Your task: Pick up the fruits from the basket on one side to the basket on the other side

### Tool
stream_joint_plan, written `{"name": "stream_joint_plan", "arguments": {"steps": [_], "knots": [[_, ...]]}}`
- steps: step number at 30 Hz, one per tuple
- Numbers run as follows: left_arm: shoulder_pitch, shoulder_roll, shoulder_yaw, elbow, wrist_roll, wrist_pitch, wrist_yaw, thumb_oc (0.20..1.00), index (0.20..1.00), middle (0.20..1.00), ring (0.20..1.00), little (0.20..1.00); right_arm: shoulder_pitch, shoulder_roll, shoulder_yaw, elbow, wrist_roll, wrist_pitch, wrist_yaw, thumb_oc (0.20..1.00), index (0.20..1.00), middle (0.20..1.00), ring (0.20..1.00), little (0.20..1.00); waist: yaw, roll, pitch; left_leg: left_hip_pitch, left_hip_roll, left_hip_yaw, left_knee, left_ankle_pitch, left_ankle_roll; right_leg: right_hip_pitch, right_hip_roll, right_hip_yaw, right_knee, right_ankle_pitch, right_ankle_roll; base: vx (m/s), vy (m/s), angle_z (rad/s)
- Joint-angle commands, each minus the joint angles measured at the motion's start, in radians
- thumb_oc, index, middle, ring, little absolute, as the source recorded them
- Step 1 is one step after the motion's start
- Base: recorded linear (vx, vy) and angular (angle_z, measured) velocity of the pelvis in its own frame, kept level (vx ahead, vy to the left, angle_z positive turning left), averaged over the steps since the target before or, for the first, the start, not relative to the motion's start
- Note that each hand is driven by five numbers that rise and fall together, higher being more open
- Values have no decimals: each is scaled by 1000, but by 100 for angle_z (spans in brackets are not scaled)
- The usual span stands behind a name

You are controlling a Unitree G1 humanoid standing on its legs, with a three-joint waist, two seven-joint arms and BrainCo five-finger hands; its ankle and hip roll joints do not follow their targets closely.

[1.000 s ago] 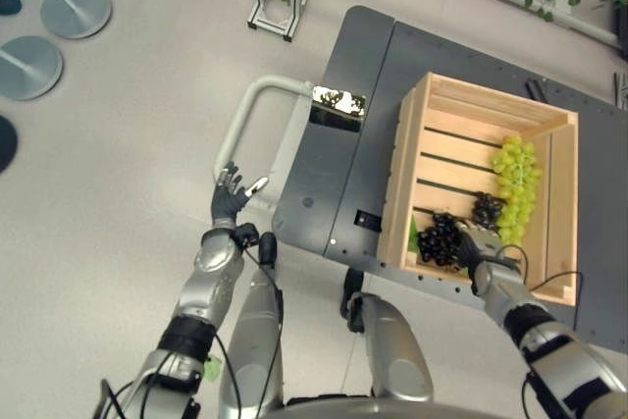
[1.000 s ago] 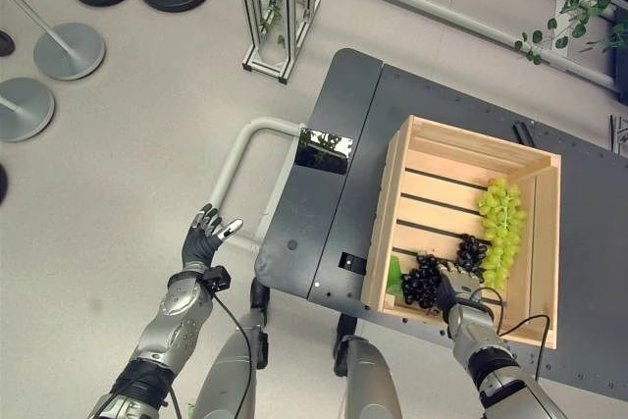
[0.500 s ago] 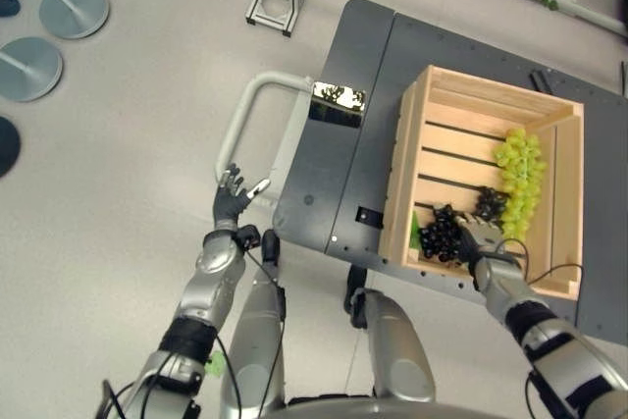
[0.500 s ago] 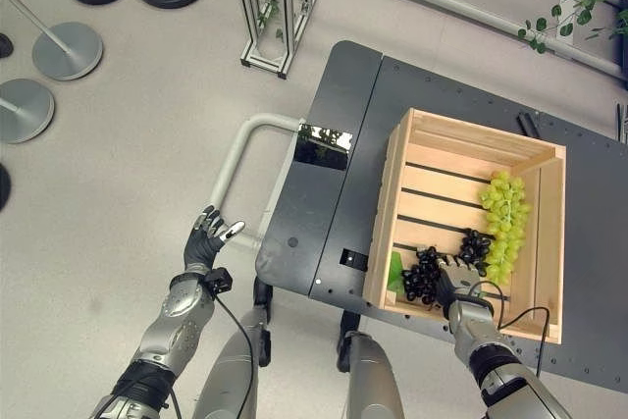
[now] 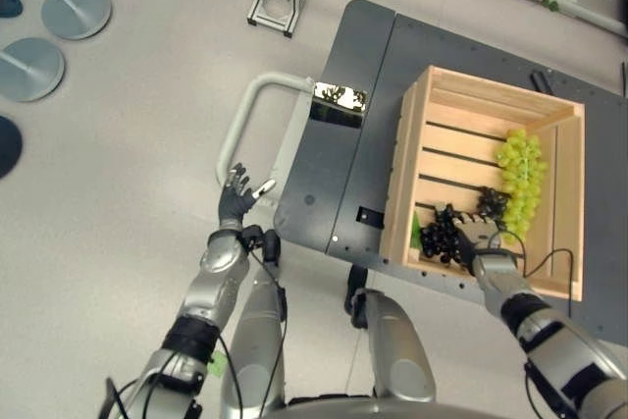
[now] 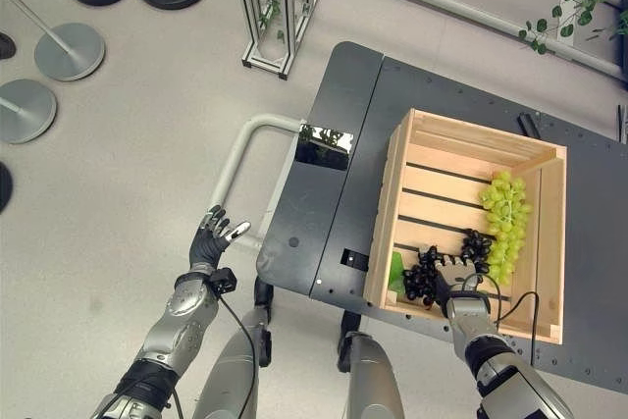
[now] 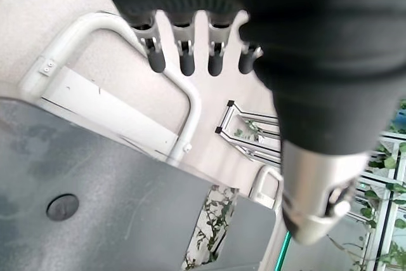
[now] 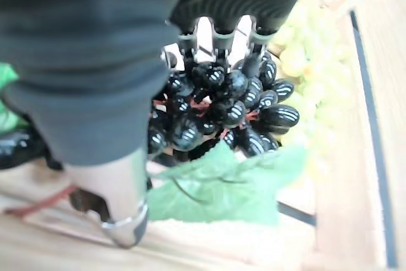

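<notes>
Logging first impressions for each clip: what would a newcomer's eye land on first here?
The pale wooden crate on the dark grey cart, holding green grapes by its far-right wall. Next, the right hand at the crate's near edge, fingers reaching onto black grapes. The left hand hovers open beside the cart's white handle.
</notes>
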State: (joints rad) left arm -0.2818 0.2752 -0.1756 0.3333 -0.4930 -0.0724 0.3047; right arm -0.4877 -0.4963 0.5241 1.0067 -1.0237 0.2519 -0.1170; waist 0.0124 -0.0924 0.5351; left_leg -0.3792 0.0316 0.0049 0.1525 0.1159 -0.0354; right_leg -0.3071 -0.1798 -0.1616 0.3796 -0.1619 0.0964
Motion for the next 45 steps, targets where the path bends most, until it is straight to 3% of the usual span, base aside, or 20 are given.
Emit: {"name": "stream_joint_plan", "arguments": {"steps": [1,2,3,18,24,25,26,30,34,35,40,45], "knots": [[-14,-30,-4,-70,16,-41,1,1000,1000,1000,1000,1000,83,68,96,72,-33,-37,102,1000,1000,1000,1000,1000,-20,33,-15,-45,8,-40,88,-146,-33,-76,-50,52,-105,92,57,0,0,0],[-17,-29,-3,-75,15,-41,2,1000,1000,1000,1000,1000,86,69,92,66,-33,-33,104,642,642,642,642,642,-20,31,-15,-46,8,-41,88,-145,-33,-77,-50,53,-106,94,57,0,0,0],[-21,-27,-1,-82,15,-40,5,1000,1000,1000,1000,1000,89,63,86,43,-32,-23,96,200,200,200,200,200,-20,29,-15,-51,8,-40,87,-143,-33,-81,-49,54,-107,94,57,0,0,0],[-27,-25,28,-106,19,-36,32,1000,1000,1000,1000,1000,183,71,-12,-123,94,-7,43,200,200,200,200,200,-35,21,-15,-69,10,-39,75,-130,-34,-105,-42,58,-120,102,53,0,0,0],[-24,-20,33,-113,18,-32,34,1000,1000,1000,1000,1000,222,81,-95,-195,236,-16,4,200,200,200,200,200,-40,15,-15,-68,11,-40,73,-130,-31,-106,-40,63,-120,104,54,0,0,0],[-19,-19,36,-114,16,-35,36,1000,1000,1000,1000,1000,248,91,-161,-226,363,-24,-46,200,200,200,200,200,-45,13,-15,-62,13,-40,78,-137,-30,-103,-40,64,-114,96,54,0,0,0],[-20,-19,35,-114,16,-35,36,1000,1000,1000,1000,1000,247,90,-162,-226,364,-24,-47,200,200,200,200,200,-44,13,-15,-66,12,-39,75,-131,-30,-106,-40,65,-117,102,54,0,0,0],[-5,-15,43,-121,8,-31,29,1000,1000,1000,1000,1000,268,103,-284,-403,583,-80,-110,200,200,200,200,200,-51,10,-15,-61,13,-37,85,-134,-24,-106,-40,72,-106,102,53,0,0,0],[-3,-22,33,-124,-4,-41,21,1000,1000,1000,1000,1000,205,138,-285,-275,711,-125,-154,200,200,200,200,200,-46,25,-15,-55,9,-37,85,-134,-21,-98,-43,73,-107,104,54,0,4,-1],[1,-20,31,-129,-8,-47,19,1000,1000,1000,1000,1000,183,151,-296,-256,814,-159,-165,200,200,200,200,200,-45,31,-15,-51,7,-36,87,-136,-20,-95,-43,75,-107,105,53,-11,13,-4],[19,-17,34,-123,-16,-52,7,1000,1000,1000,1000,1000,175,141,-334,-320,974,-223,-165,200,200,200,200,200,-46,38,-15,-47,5,-32,92,-139,-19,-92,-41,79,-105,105,52,-2,3,-1],[48,-12,26,-108,-6,-45,-14,1000,1000,1000,1000,1000,203,122,-374,-527,1108,-294,-140,200,200,200,200,200,-49,37,-19,-44,4,-27,98,-144,-17,-94,-40,82,-98,105,52,1,1,-4]]}}
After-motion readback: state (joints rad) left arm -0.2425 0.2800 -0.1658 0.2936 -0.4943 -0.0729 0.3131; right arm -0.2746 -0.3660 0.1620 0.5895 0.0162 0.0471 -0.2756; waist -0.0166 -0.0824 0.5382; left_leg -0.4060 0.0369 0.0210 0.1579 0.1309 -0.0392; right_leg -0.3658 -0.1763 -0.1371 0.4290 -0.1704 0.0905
